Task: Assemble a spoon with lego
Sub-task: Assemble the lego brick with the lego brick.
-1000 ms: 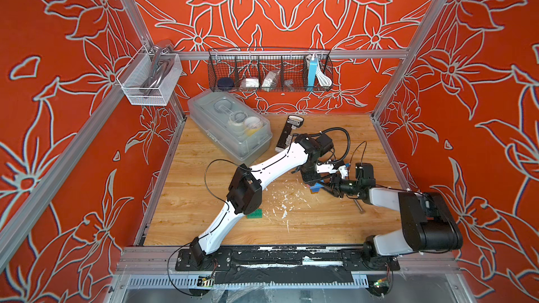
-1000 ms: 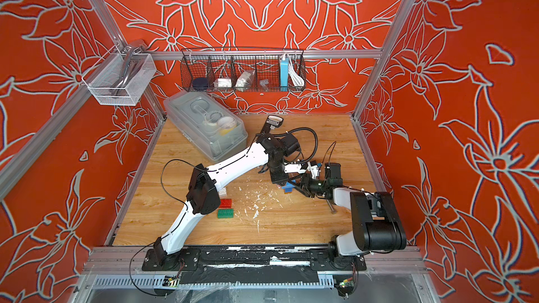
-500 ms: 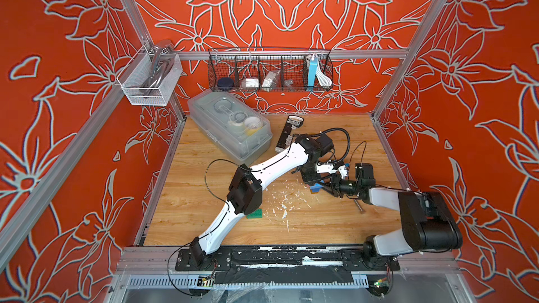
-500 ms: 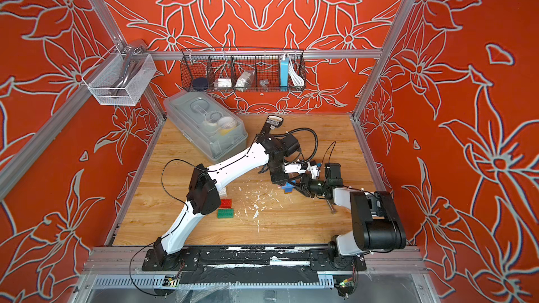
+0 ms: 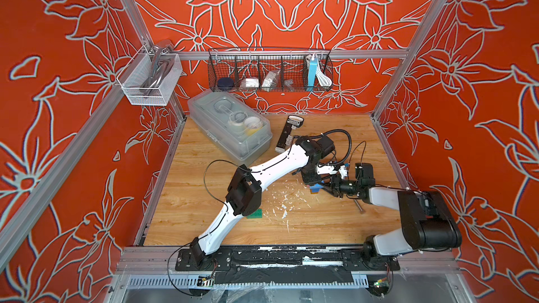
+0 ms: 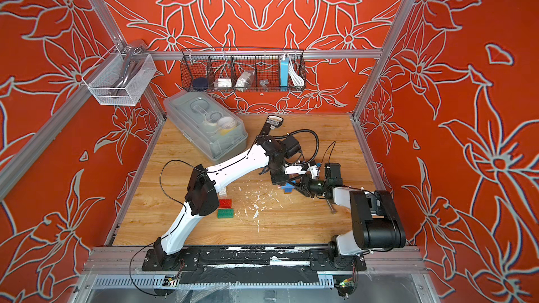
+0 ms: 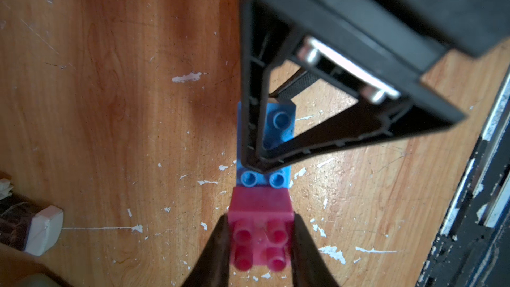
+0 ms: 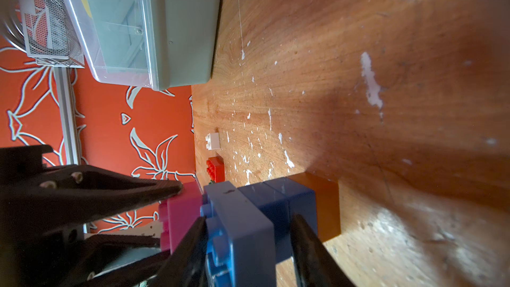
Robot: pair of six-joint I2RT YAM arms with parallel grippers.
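Left pincer [image 7: 260, 220] is clenched on the pink brick [image 7: 260, 207], a finger on each flank, its studs facing the wrist camera. Nose to nose with it, the right pincer [image 8: 248, 218] stands part open around the light blue brick [image 8: 240, 238], the wide end of the part-built spoon [image 6: 288, 189]. Two blue bricks [image 8: 288, 197] and a brown brick [image 8: 327, 205] run on past that pincer's tips, close against the table [image 7: 110, 106]. Pink meets the free end of the light blue brick, beside a bare pair of studs, though I cannot tell whether it overlaps them yet. To my eye the step is seating pink onto that end. Done well, it wants the brick held square to the stud rows, lowered flat rather than tipped. It should then be pressed straight down while the right pincer braces the spoon so it cannot twist or skid. Neither grip should loosen until the studs bite. Spare pieces, a white brick [image 8: 212, 141], a red brick [image 8: 216, 168] and a green brick [image 6: 225, 213], wait well away from both pincers, back beside the left arm [image 6: 233, 167].
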